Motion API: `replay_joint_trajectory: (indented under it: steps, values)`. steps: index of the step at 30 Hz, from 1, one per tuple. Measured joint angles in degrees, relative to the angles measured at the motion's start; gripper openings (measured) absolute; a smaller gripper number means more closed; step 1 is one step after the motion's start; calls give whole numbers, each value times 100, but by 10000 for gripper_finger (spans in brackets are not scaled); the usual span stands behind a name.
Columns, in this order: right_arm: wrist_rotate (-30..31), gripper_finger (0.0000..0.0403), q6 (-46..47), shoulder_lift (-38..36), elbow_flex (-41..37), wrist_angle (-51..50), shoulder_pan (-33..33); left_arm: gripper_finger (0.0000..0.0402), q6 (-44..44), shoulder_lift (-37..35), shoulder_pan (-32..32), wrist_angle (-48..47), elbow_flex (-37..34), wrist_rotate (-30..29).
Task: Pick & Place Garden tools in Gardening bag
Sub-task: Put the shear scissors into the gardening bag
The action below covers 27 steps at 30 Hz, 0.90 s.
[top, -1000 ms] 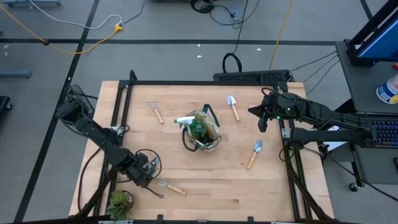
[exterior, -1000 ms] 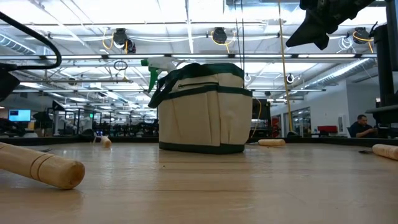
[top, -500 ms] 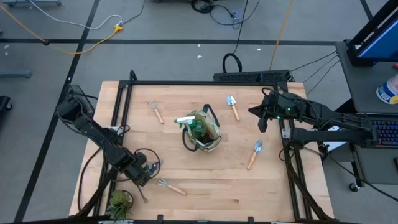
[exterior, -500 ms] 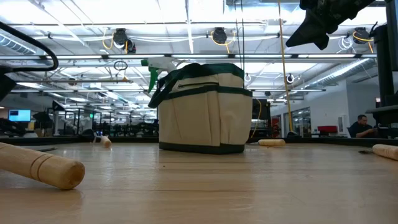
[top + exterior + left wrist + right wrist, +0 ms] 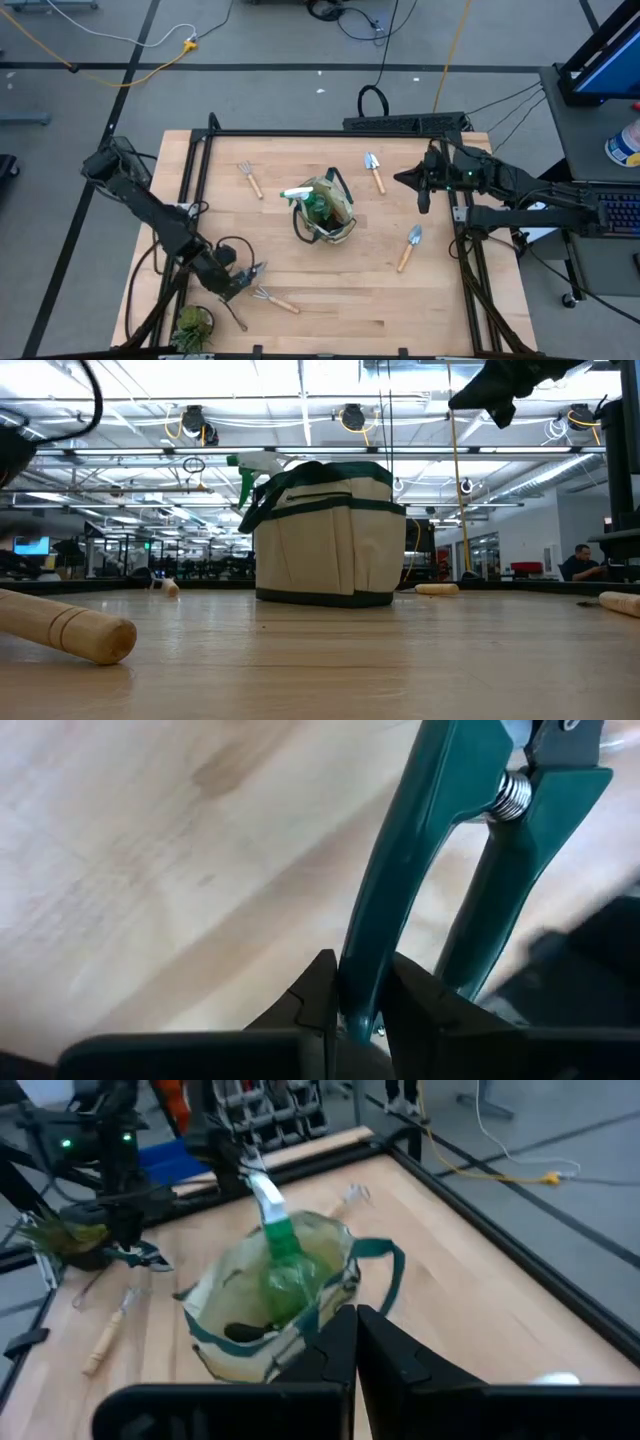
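Left gripper point(image 5: 352, 1005) is clamped on one teal handle of the pruners point(image 5: 440, 870), near my front-left corner of the table; the left wrist view shows both dark fingers pinching that single handle, with the second handle and the coil spring free just beside it. I judge this grip the main risk: holding one limb only, the pruners may pivot or swing on the lift and slip out. A fork rake point(image 5: 272, 297) lies just beside the gripper and could be dragged or knocked as the arm rises. The potted plant point(image 5: 190, 325) sits close to the front-left of the gripper, toward the table edge, and a wide swing could tip it.

Gardening bag point(image 5: 326, 213) stands well apart from the left gripper, toward the table centre, with the green spray bottle point(image 5: 305, 200) already standing in it, its trigger head over the rim. I judge the bottle narrows the opening, so the pruners could catch on it or on a loop handle at release.

Right gripper point(image 5: 355, 1342) hangs with fingers together above the far right of the table, waiting.

No brand, label or writing is legible on any item I can see.
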Motion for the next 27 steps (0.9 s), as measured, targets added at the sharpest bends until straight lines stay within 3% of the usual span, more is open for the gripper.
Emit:
replay_joint_trajectory:
  steps: [4, 8, 14, 20, 27]
  values:
    - [-247, 2, -3, 2, 0, 285, 1, 53, -166, -666, 0, 198, 2, -345]
    - [-591, 1, -82, 26, 0, 695, 27, 53, -199, -1198, 15, 813, 4, -1072]
    - [-728, 1, -460, 208, 0, 1967, 370, 53, 538, -1570, 353, 1998, 12, -2246]
    - [-1024, 0, -1628, 689, 2, 3593, 993, 53, 1234, -1585, 980, 3118, 15, -2367]
    - [-1021, 0, -2741, 1511, 4, 5048, 1687, 53, 1297, -1561, 1535, 4004, 17, -2102]
